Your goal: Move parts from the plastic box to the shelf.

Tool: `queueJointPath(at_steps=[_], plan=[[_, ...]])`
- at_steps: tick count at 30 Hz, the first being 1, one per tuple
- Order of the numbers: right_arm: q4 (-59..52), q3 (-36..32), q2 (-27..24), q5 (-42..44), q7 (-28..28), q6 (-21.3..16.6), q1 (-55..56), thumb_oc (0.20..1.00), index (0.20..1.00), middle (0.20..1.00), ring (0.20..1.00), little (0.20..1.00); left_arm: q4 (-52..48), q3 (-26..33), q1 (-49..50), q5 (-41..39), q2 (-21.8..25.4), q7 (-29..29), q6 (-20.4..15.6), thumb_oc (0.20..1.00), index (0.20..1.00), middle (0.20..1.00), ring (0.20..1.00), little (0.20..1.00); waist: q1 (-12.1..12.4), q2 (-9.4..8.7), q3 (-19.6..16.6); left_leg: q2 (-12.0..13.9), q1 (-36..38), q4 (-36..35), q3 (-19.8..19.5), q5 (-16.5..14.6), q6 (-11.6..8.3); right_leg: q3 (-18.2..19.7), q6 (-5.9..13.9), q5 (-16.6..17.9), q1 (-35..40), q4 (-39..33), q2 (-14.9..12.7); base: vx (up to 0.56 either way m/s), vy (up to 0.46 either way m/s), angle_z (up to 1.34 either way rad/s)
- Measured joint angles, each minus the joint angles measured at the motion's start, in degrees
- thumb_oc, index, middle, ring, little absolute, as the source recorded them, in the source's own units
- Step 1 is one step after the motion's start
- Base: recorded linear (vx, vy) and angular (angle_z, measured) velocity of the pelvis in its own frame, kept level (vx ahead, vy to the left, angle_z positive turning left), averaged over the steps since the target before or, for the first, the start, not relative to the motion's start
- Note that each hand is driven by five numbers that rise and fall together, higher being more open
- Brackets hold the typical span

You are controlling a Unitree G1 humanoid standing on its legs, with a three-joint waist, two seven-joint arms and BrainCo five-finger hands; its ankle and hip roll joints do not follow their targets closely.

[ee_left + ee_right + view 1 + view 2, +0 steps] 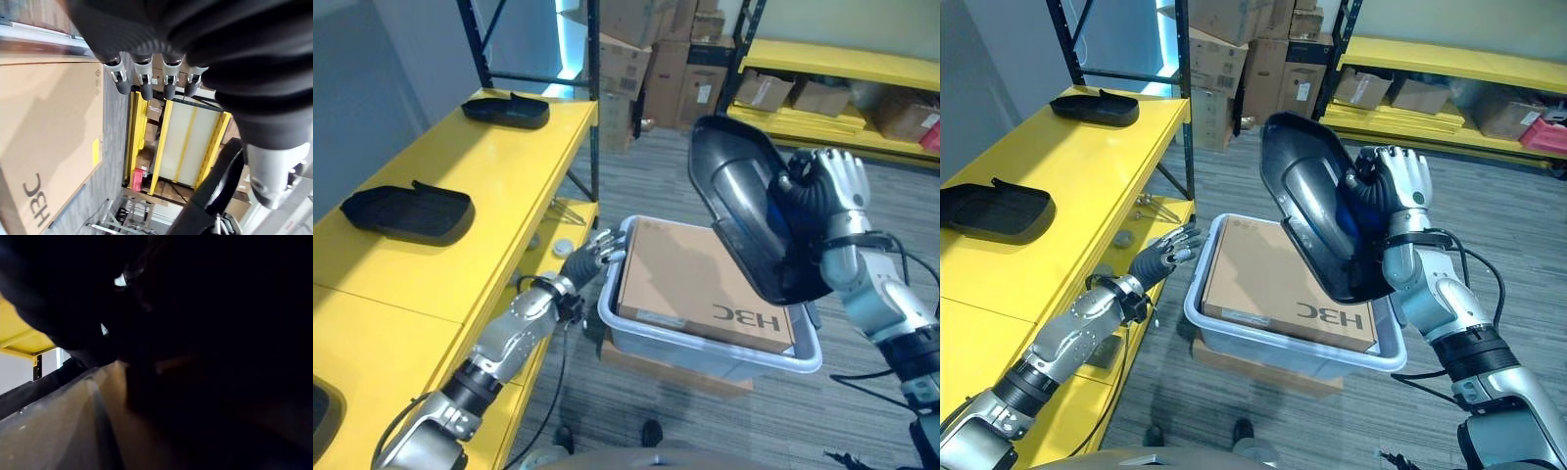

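On the yellow shelf (499, 157) at the left lie three black parts (406, 212), apart from each other. The left hand (595, 252) reaches toward the box (705, 348) rim, fingers straight and relaxed, holding nothing. The box holds a flat cardboard carton (690, 279). Above its right side, the right hand (827, 186) grips a black part (744, 211), fingers curled over its right edge. That part stands tilted, long axis running from upper left down to lower right, hollow side facing the shelf.
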Motion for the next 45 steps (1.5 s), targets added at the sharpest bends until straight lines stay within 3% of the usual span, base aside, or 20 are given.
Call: queueJointPath(at_steps=[6,10,19,27,36,45], plan=[[-0.2,1.1,2.2,0.0,-1.2,-2.4,-3.3,0.2,0.2,0.2,0.2,0.2,-0.4,-0.1,-2.8,-5.0,-2.5,0.9,1.5,1.0,1.0,1.0,1.0,1.0,0.1,0.06,0.0,-0.1,0.1,0.0,0.2,-0.1,0.35,0.4,0.06,-0.1,-0.1,0.0,-0.1,0.0,0.007,-0.02],[-0.1,3.3,2.4,-0.7,-1.6,-2.4,-4.6,0.2,0.2,0.2,0.2,0.2,-0.4,-0.2,-2.8,-5.6,-2.6,2.2,2.0,1.0,1.0,1.0,1.0,1.0,0.0,0.12,0.0,-0.1,0.1,0.0,0.4,-0.2,0.27,0.5,0.06,-0.2,-0.1,0.0,0.0,0.0,0.005,-0.02],[0.1,8.2,8.8,-2.0,-2.2,-3.7,-5.8,0.2,0.2,0.2,0.2,0.2,-0.3,-0.5,-2.9,-6.9,-3.7,5.6,2.9,1.0,1.0,1.0,1.0,1.0,1.1,0.51,0.2,-0.3,0.1,0.0,0.1,-0.2,0.26,0.0,-0.01,-0.1,0.2,0.0,0.0,0.0,0.004,0.02],[-0.2,9.9,11.6,-1.9,-2.2,-7.3,-5.8,0.2,0.2,0.2,0.2,0.2,0.1,-0.5,-2.9,-7.4,-3.7,7.2,3.0,1.0,1.0,1.0,1.0,1.0,1.6,0.78,0.3,-0.4,0.1,0.0,0.0,-0.3,0.39,-0.1,0.3,-0.4,0.2,0.0,-0.1,0.0,0.0,0.0],[-2.8,9.9,12.1,-1.6,-1.8,-10.8,-5.8,0.2,0.2,0.2,0.2,0.2,0.2,0.0,-2.9,-7.9,-3.6,7.3,2.3,1.0,1.0,1.0,1.0,1.0,1.5,1.11,0.6,-0.4,0.2,0.0,0.0,-0.3,0.46,-0.1,0.46,-0.5,0.2,0.0,-0.1,0.0,0.0,0.0],[-4.3,9.9,11.9,-1.1,3.5,-13.8,-5.7,0.2,0.2,0.2,0.2,0.2,0.3,0.1,-2.8,-8.6,-3.4,7.1,1.9,1.0,1.0,1.0,1.0,1.0,1.7,1.11,0.6,-0.4,0.2,0.0,0.1,-0.2,0.33,-0.1,0.46,-0.5,0.3,0.0,-0.1,0.0,0.0,0.0]])
